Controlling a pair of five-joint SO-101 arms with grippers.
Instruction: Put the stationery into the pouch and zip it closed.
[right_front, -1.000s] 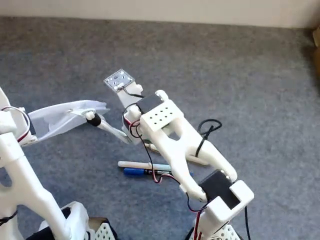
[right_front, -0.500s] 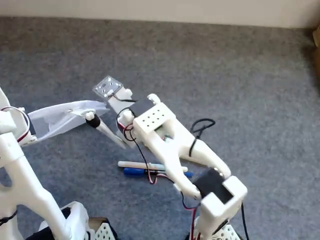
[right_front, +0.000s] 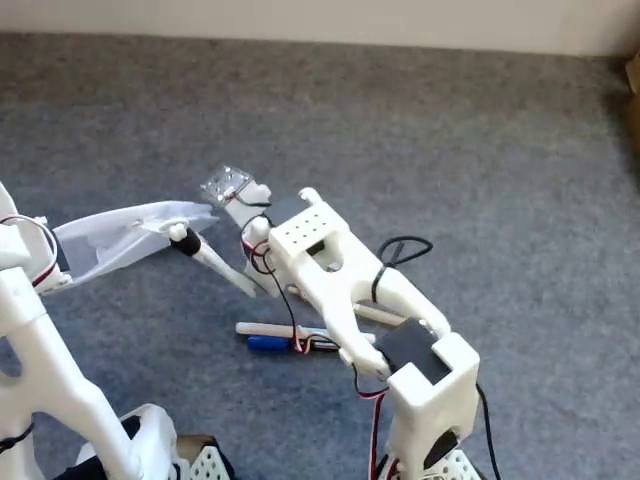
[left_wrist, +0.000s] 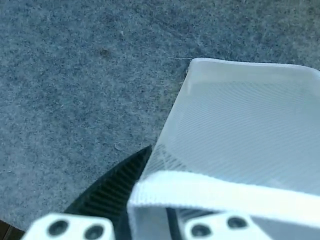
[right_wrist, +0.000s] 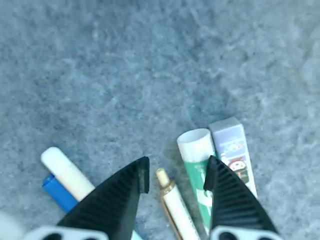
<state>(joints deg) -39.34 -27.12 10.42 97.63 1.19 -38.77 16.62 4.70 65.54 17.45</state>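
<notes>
My left gripper (left_wrist: 150, 176) is shut on the rim of a white mesh pouch (left_wrist: 240, 125), which hangs above the carpet at the left (right_front: 125, 238). My right gripper (right_wrist: 178, 167) is open and points down at the carpet. Between its fingers lies a cream pen with a gold tip (right_wrist: 170, 197). A green glue stick (right_wrist: 196, 162) and a grey eraser (right_wrist: 231, 147) lie just beside that pen. A white pen (right_wrist: 65, 172) and a blue pen (right_wrist: 54, 191) lie off to one side, and both show under the right arm as the white pen (right_front: 265, 328) and the blue pen (right_front: 270, 343).
Grey carpet (right_front: 480, 150) covers the whole floor, with open room at the back and right. The right arm's body and its cables (right_front: 405, 250) hang over the middle. The arms' white bases stand at the near edge.
The right arm has swung left toward the pouch and dropped lower over the pens. The left arm and the pouch have kept still.
</notes>
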